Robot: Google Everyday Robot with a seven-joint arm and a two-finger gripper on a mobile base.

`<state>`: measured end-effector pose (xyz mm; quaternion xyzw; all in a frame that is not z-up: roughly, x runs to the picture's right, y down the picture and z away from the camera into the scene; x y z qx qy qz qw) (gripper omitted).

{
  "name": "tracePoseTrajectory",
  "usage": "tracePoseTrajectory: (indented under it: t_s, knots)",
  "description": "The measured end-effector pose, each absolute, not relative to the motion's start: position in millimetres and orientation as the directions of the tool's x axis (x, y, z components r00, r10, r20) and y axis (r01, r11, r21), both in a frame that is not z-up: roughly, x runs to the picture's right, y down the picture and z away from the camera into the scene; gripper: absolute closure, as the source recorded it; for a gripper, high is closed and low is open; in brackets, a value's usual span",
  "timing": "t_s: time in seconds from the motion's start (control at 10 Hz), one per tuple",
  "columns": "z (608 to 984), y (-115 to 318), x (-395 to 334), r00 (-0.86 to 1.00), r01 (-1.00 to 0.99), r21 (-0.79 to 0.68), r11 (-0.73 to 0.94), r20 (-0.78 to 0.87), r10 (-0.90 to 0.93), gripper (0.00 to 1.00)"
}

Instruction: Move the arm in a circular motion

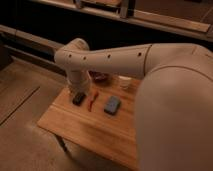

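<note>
The cream-white arm (115, 57) fills the right side of the camera view and reaches left across the wooden table (85, 130). Its rounded elbow (75, 52) is at the left, and a short segment drops from it toward the table's far left corner. The gripper (80, 87) is at the lower end of that segment, well above and behind a small black object (78, 98). It holds nothing that I can see.
On the table lie a red utensil (92, 100) and a blue-grey sponge (112, 105), with a dark bowl (99, 76) and a white cup (124, 81) behind the arm. A dark counter runs along the back. Bare floor lies to the left.
</note>
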<state>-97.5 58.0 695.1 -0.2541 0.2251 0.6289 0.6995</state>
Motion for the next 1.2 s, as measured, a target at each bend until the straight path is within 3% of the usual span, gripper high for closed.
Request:
tracePoseTrajectory:
  t_s: [0.3,0.7,0.9,1.2]
  knots:
    - [699.6,42.4,-30.1,-0.06,-0.998,0.04,-0.045,-0.624,0.779,0.35]
    - [718.6,-40.8,63.1,-0.339,-0.938,0.251,-0.24,-0.512,0.789,0.35]
    - [731.3,-65.0,45.3,-0.335,-0.936,0.274,-0.222,-0.493,0.803,0.35]
    - [743.2,-78.2,-40.5,-0.222,-0.968,0.215,-0.127,-0.514,0.829,0.35]
